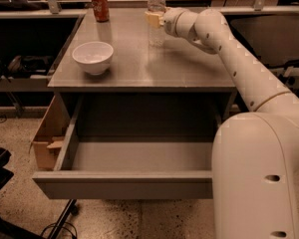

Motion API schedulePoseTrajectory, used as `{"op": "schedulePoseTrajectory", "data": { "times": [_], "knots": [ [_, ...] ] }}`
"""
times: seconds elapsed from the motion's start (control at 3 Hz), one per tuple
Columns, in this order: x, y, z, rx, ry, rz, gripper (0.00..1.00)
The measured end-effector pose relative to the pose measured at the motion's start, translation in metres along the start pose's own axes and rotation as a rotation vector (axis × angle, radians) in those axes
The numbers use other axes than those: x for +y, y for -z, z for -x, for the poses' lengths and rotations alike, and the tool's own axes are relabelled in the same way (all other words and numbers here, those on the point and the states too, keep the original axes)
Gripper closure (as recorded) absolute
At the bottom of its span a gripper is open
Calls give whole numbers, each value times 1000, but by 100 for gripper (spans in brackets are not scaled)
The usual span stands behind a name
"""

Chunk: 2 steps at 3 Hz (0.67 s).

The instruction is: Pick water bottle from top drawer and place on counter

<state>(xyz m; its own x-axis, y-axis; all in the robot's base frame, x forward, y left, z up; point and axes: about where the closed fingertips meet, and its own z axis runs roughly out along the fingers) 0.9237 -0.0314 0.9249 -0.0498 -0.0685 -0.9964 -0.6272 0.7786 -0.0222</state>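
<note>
The water bottle point(156, 33) is clear with a white cap and stands upright at the back middle of the counter point(139, 66). Its base is at or just above the surface; I cannot tell if it touches. My gripper point(154, 18) reaches in from the right and is shut round the bottle's middle. The top drawer point(124, 184) is pulled fully out below the counter, and its grey inside looks empty.
A white bowl point(92, 57) sits on the counter's left side. A red soda can point(99, 5) stands at the back left corner. A cardboard box point(47, 133) is on the floor left of the drawer. My own body point(259, 173) fills the lower right.
</note>
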Motion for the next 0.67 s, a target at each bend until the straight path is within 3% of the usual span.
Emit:
{"op": "schedulePoseTrajectory", "data": {
  "times": [0.33, 0.67],
  "knots": [
    [0, 0, 1, 0, 0, 0, 86],
    [0, 0, 1, 0, 0, 0, 63]
  ]
}}
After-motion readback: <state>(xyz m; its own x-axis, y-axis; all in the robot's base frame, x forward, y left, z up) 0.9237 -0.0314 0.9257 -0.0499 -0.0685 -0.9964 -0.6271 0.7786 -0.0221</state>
